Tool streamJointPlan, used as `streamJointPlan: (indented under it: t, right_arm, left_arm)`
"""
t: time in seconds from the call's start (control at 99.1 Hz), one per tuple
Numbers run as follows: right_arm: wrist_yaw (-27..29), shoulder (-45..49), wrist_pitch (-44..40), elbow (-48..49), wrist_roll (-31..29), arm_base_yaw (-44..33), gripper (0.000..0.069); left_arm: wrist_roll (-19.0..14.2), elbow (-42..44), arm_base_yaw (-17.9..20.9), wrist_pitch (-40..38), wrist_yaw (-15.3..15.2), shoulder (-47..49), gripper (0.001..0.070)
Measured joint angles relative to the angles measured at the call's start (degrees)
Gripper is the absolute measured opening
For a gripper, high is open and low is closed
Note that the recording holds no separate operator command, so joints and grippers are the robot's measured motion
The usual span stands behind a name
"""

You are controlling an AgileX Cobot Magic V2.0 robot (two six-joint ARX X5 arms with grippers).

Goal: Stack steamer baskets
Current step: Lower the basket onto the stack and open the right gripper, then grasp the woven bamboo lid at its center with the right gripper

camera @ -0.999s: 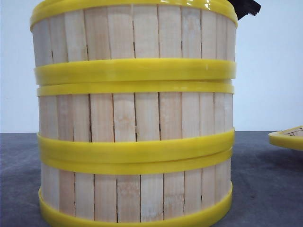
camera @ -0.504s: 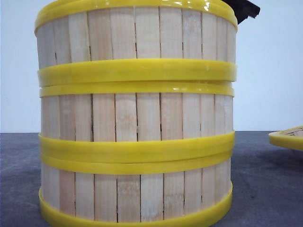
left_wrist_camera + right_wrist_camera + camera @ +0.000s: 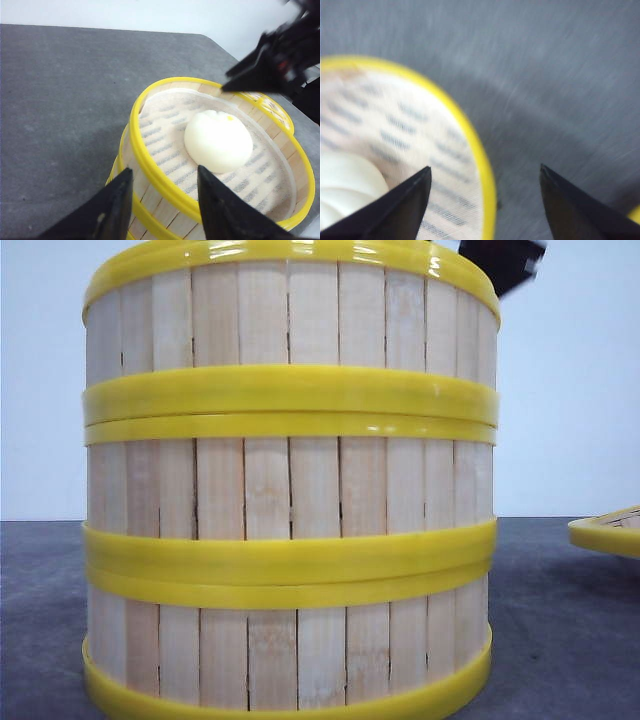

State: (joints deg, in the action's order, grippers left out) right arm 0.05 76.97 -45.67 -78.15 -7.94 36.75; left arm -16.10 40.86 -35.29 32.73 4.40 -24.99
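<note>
Three steamer baskets stand stacked, filling the front view: the top one [image 3: 290,315], the middle one [image 3: 290,480] and the bottom one [image 3: 290,655]. The top basket [image 3: 165,180] holds a white bun [image 3: 217,141] on a striped cloth. My left gripper [image 3: 164,169] is open, one finger outside and one inside that basket's near rim, gripping nothing. My right gripper [image 3: 485,169] is also open and blurred, straddling the yellow rim [image 3: 470,135] on the opposite side. Its dark body [image 3: 280,60] shows above the far rim.
A flat yellow-rimmed lid [image 3: 608,532] lies on the grey table to the right of the stack, also seen behind the top basket [image 3: 272,107]. The table's corner and edge [image 3: 220,47] run past the stack's far side.
The top basket's left edge has shifted right, into line with the baskets below. The right gripper's dark part at the top right has moved left and is now blurred.
</note>
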Motion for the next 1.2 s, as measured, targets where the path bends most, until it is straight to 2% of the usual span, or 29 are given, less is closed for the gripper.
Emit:
streamJointPlan:
  t: [0.272, 0.464, 0.646, 0.777, 1.069, 1.201]
  right_arm:
    - [15.1, -17.1, -0.5, 0.0, -0.3, -0.2, 0.0425]
    - [19.6, -24.2, -5.0, 0.0, -1.3, -4.2, 0.0425]
    - [18.3, -24.0, -11.5, -0.1, -1.5, -12.2, 0.0425]
    - [14.6, -22.0, -11.3, 2.1, -1.4, -17.6, 0.0425]
    - [4.6, -17.5, -4.5, 14.6, -0.9, -30.7, 0.042]
    - [4.0, -13.6, -1.3, 19.4, -0.9, -34.0, 0.0393]
  left_arm:
    - [0.2, 0.0, 0.0, 0.0, 0.0, 0.0, 0.0235]
    - [0.2, 0.0, 0.0, 0.0, 0.0, 0.0, 0.0235]
    - [0.2, 0.0, 0.0, 0.0, 0.0, 0.0, 0.0235]
    - [0.3, 0.0, 0.0, 0.0, 0.0, 0.0, 0.0235]
    - [0.5, 0.0, 0.0, 0.0, 0.0, 0.0, 0.0235]
    - [0.6, 0.0, 0.0, 0.5, 0.0, 0.0, 0.0235]
